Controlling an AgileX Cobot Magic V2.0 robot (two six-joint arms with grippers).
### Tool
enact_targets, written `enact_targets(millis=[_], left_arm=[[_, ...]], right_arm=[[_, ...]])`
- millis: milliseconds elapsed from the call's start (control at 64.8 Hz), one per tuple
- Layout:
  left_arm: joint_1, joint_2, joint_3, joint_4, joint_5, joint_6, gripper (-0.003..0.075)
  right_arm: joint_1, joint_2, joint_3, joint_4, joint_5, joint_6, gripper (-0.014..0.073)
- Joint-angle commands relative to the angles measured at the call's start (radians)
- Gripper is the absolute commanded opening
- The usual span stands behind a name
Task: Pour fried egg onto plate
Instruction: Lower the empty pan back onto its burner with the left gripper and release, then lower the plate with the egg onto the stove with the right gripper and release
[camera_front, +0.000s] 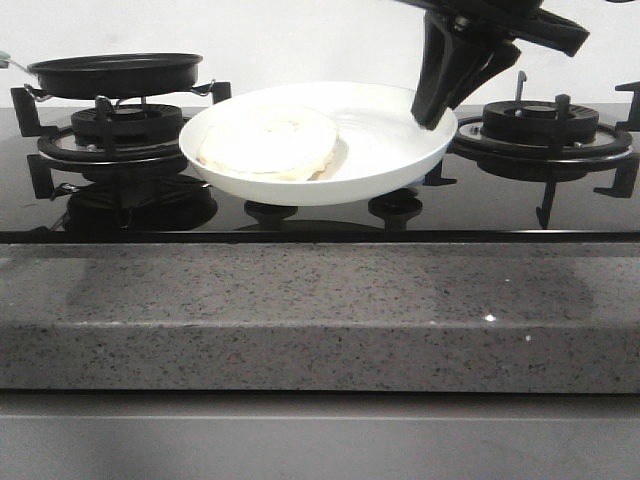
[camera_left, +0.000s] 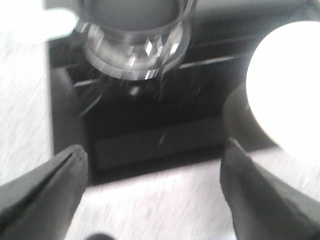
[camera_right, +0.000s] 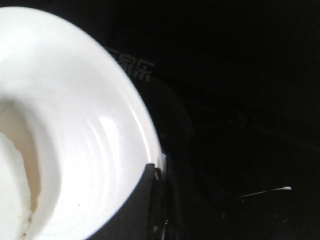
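Observation:
The white plate (camera_front: 400, 150) hangs tilted above the middle of the stove. My right gripper (camera_front: 432, 118) is shut on its right rim. The fried egg (camera_front: 268, 142) lies in the plate's left half, pale cream side up. In the right wrist view one dark finger (camera_right: 142, 205) lies over the plate (camera_right: 90, 125) rim, and an edge of the egg (camera_right: 7, 180) shows. My left gripper (camera_left: 155, 170) is open and holds nothing. It hovers over the counter's front edge, with the plate (camera_left: 290, 90) off to one side. That view is blurred.
A black frying pan (camera_front: 115, 72) sits on the left burner (camera_front: 125, 125), also seen blurred as the pan (camera_left: 130, 10). Another burner (camera_front: 540, 125) with raised grates stands at the right. The glossy black hob (camera_front: 320, 215) meets a speckled grey counter ledge (camera_front: 320, 320) in front.

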Motion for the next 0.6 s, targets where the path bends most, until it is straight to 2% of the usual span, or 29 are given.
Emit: enact_targets(millis=[0,247,587], left_arm=[[-0.005,-0.049,0.017,0.004,-0.074,-0.012,0.0546],[-0.005,-0.119,0.092,0.006,-0.069,-0.012,0.0546],[-0.005,-0.128,0.096,0.0,-0.041,-0.012,0.0546]], right_arm=[[0.0,-0.047,-0.024,0.018,-0.035,0.0,-0.0067],[0.0,-0.047,-0.024,0.018,-0.035,0.0,-0.0067],[0.0,-0.047,-0.024,0.02,-0.042,0.0,-0.0067]])
